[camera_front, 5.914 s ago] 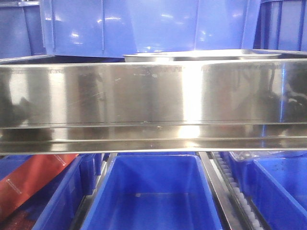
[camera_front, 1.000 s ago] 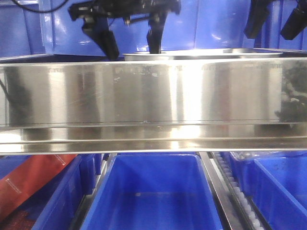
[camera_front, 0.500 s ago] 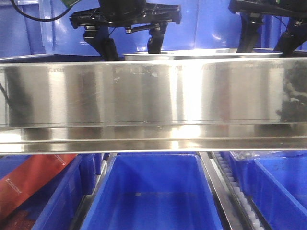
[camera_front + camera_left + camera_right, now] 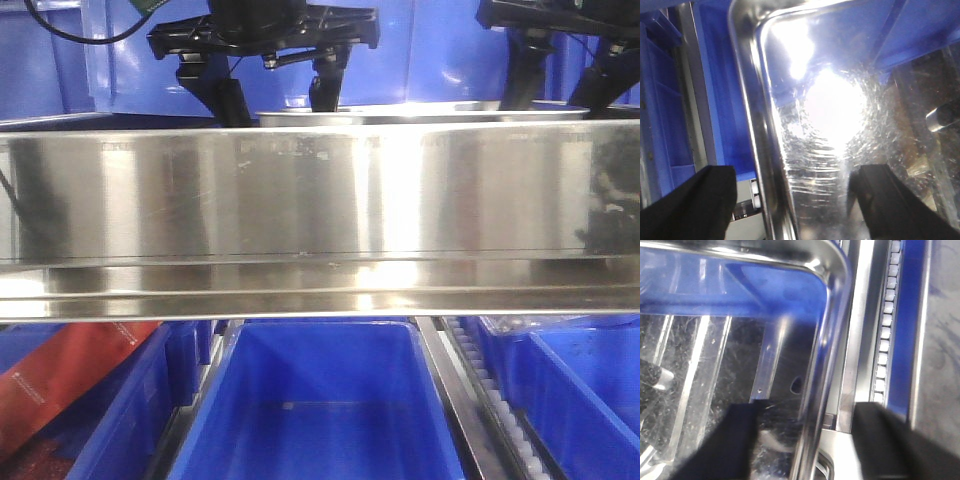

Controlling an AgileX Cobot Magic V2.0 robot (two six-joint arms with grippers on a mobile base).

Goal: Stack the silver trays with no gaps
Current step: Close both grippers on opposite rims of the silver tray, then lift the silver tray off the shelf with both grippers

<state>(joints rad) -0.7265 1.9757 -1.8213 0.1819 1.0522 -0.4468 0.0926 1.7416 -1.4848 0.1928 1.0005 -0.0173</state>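
Left gripper (image 4: 275, 100) spread across tray (image 4: 430, 114) left rim, right gripper (image 4: 556, 88) spread across right rim, contact unclear behind rail (image 4: 320, 200)

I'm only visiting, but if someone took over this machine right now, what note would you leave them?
Left gripper: open, jaws straddling the silver tray's left rim, not closed on it.
Right gripper: open, straddling its right rim likewise.
The tray sits behind the steel rail.
Done: both arms in place. Left: grip, lift, stack; no second tray clearly visible.
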